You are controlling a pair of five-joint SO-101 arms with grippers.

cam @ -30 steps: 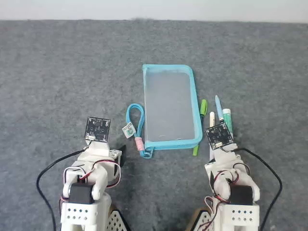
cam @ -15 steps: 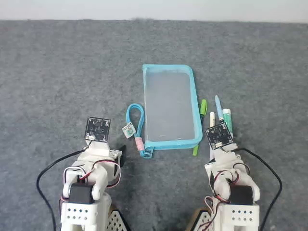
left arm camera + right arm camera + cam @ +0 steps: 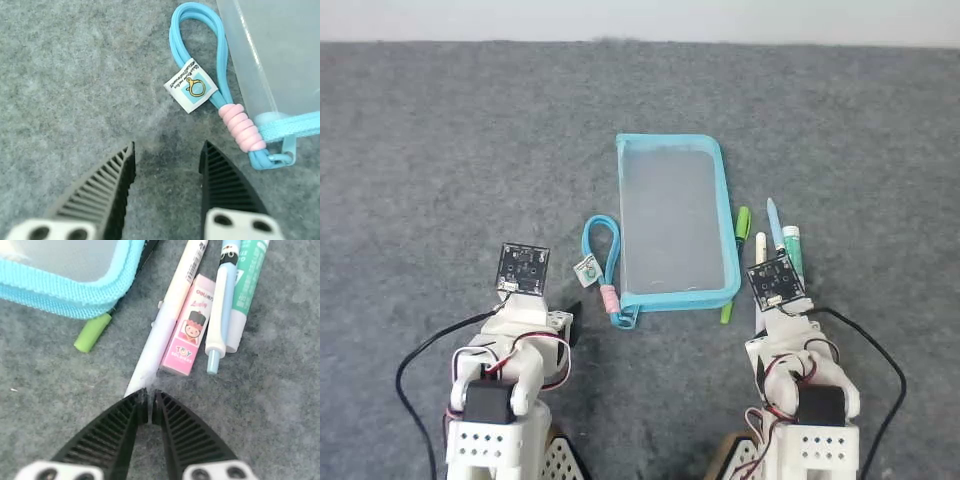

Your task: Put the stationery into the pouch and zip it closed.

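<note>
The clear pouch (image 3: 672,222) with light blue trim lies flat mid-table, and its blue wrist strap (image 3: 599,248) loops off its near left corner. A green pen (image 3: 741,226), white pen (image 3: 760,246), blue pen (image 3: 774,221) and teal tube (image 3: 792,250) lie along its right side. My left gripper (image 3: 167,148) is open over bare mat, just short of the strap's tag (image 3: 191,88) and pink beads (image 3: 243,128). My right gripper (image 3: 148,396) is shut, its tips at the near end of the white pen (image 3: 167,325), beside a pink eraser (image 3: 189,333).
Grey felt covers the whole table (image 3: 450,150), with wide free room to the left, right and far side of the pouch. Both arm bases stand at the near edge, with black cables trailing outward from each.
</note>
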